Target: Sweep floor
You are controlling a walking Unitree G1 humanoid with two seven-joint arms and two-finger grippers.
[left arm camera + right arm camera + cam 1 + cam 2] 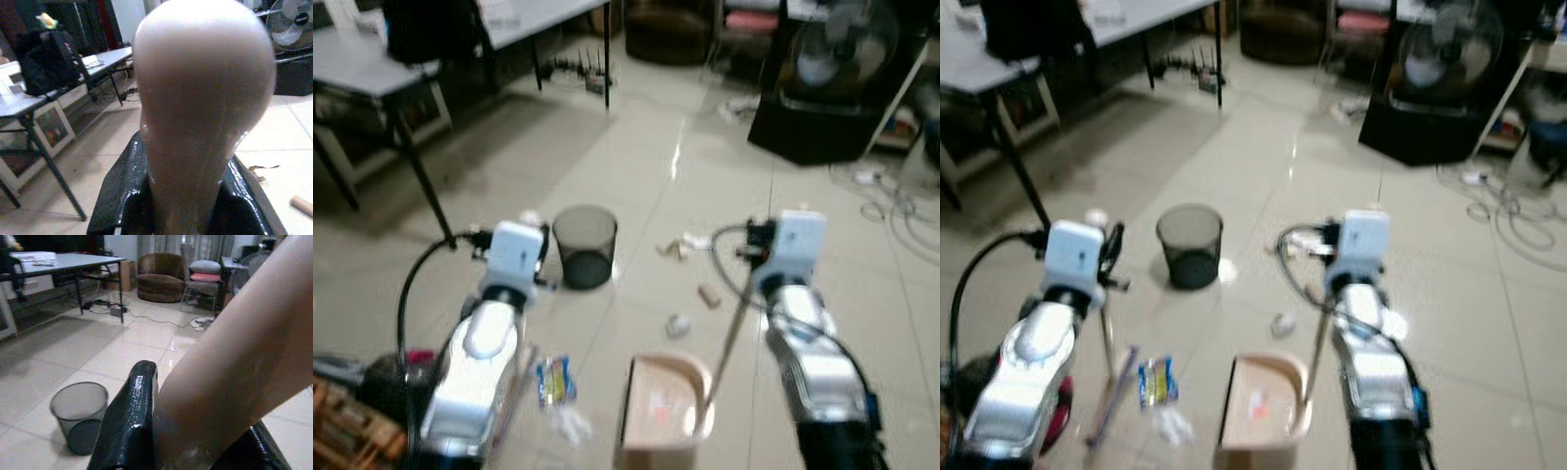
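My left gripper is shut on the rounded beige top of a broom handle; its thin stick runs down to the floor at the left. My right gripper is shut on the beige dustpan handle, whose rod slants down to the tan dustpan standing on the tiles between my arms. Litter lies ahead: a blue wrapper, a white crumpled wad, a small brown piece and paper scraps.
A black mesh bin stands on the tiles ahead at the left. A grey table with thin black legs is at the far left, a fan and loose cables at the far right, a brown armchair at the back.
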